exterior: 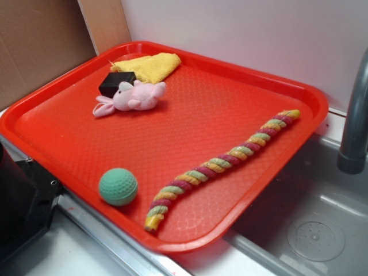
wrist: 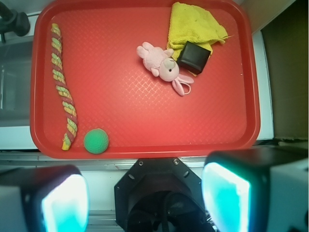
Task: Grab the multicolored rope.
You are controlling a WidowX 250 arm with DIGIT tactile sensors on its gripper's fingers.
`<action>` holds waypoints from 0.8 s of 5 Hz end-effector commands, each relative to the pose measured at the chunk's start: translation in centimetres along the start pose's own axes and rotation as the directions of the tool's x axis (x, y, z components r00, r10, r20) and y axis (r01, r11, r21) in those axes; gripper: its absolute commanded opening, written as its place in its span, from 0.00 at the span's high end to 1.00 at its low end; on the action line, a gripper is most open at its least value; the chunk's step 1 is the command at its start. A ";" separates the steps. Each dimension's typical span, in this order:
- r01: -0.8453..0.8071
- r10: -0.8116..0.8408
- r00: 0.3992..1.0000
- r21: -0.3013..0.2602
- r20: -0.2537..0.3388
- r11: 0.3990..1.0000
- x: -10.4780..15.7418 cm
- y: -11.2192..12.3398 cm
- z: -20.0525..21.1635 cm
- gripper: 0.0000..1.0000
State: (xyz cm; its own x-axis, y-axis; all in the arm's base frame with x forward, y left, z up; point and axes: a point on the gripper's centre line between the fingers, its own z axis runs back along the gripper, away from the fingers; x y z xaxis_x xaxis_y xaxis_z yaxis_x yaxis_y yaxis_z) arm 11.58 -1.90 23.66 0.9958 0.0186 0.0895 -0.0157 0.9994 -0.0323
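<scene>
gripper (wrist: 145, 198): jaws spread wide, empty, high above tray's near edge
multicolored rope (exterior: 221, 164): lies stretched out along red tray (exterior: 230, 92) side nearest sink, free to pinch mid-length
green ball (exterior: 118, 187): just beside rope's near end
pink plush bunny (exterior: 132, 96): well apart

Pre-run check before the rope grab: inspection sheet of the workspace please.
Surface: red tray, textured floor, sitting beside a metal sink.
Job's things: multicolored rope lies stretched out flat along one short edge of the tray, untouched.
Clutter: green ball close to one rope end, small gap showing in the wrist view; pink plush bunny, black box and yellow cloth grouped at the opposite side.
Grippers: gripper open, high above and off the tray's edge, holding nothing.
Cables: nothing seen.
Surroundings: faucet, white wall, cardboard panel.
</scene>
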 end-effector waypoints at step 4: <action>-0.076 0.077 0.996 -0.005 0.036 0.997 3.1 -4.4 -5.3 0.00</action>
State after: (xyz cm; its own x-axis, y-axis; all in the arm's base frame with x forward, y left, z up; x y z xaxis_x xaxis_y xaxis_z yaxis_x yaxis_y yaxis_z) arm 15.04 -6.32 18.20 0.9909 0.0891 0.1007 -0.0858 0.9957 -0.0362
